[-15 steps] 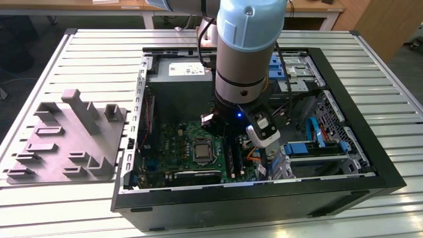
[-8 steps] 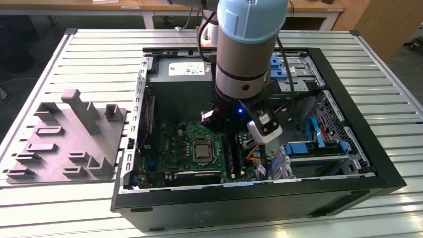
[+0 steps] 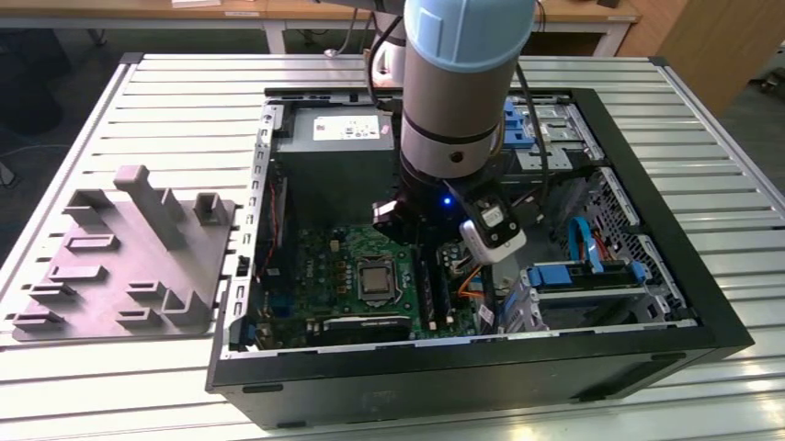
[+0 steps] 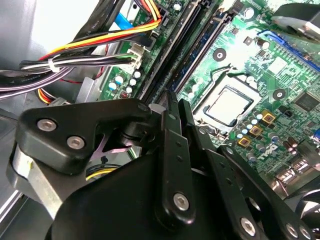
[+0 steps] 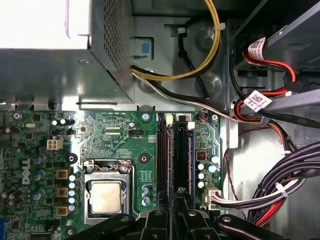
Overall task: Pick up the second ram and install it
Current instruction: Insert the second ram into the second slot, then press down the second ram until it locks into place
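Sitting seated in a slot, second ram (image 5: pixel 190 160) (thin, dark-chipped), pincer (image 5: pixel 172 197) above.

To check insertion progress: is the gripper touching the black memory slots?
Cannot tell. In the first wrist view the gripper overlaps the black memory slots, hiding any contact or gap.

A ribbed metal table (image 3: pixel 687 266) spans the exterior view. An open computer case (image 3: pixel 491 367) sits at centre and right; a grey plastic holder (image 3: pixel 123 266) lies at the left.
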Robot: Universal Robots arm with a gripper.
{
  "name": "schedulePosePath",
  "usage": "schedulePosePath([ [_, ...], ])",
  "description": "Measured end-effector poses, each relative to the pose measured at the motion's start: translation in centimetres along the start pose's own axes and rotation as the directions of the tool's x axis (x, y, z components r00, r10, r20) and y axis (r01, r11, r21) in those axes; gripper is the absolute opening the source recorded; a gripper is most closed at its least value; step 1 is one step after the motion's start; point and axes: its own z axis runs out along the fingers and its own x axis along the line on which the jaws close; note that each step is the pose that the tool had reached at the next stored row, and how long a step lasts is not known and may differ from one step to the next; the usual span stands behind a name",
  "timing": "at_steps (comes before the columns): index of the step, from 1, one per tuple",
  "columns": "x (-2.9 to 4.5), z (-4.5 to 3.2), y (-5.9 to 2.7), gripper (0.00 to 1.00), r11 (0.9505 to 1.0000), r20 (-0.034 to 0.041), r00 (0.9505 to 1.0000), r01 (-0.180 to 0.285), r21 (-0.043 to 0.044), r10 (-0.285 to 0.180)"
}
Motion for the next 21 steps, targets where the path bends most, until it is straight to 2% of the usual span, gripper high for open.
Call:
schedulePosePath([
  [4,0.0,-0.04,0.0,0.18,1.0,0.0,1.0,0.0,0.0001,0.0],
  [5,0.0,-0.05,0.0,0.11,1.0,0.0,1.0,0.0,0.0001,0.0],
  [6,0.0,-0.06,0.0,0.1,1.0,0.0,1.0,0.0,0.0001,0.0],
  [21,-0.02,-0.4,0.07,0.1,1.0,-0.0001,1.0,0.0,0.0005,0.0],
])
